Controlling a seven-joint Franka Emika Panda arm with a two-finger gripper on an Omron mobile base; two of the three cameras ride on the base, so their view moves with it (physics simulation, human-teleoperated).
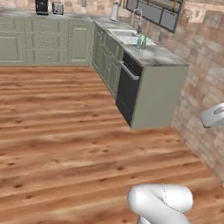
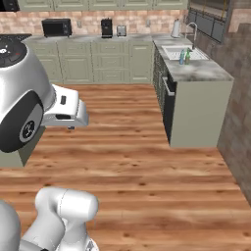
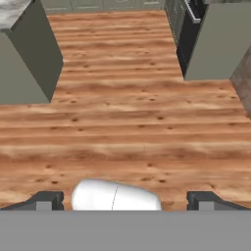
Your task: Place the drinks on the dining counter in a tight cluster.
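Note:
My gripper (image 3: 125, 201) hangs open over bare wooden floor, with its dark fingertips (image 3: 46, 200) far apart and nothing between them. The white hand (image 2: 67, 112) is held high above the floor, left of the kitchen counter. Two small bottles stand beside the sink on that counter, one blue (image 2: 182, 57) and one green (image 2: 187, 56). They are too small to tell whether they are the drinks. A marble-topped island on a grey-green base (image 3: 27, 63) stands at the left. Whether it is the dining counter I cannot tell.
The L-shaped kitchen counter (image 1: 162, 58) has a sink (image 1: 126, 35), a black dishwasher front (image 1: 127, 88) and a brick wall (image 1: 208, 87) to its right. A toaster (image 2: 121, 31), coffee machine (image 2: 106, 27) and microwave (image 2: 57, 27) line the back counter. Open wooden floor (image 1: 66, 128) lies between.

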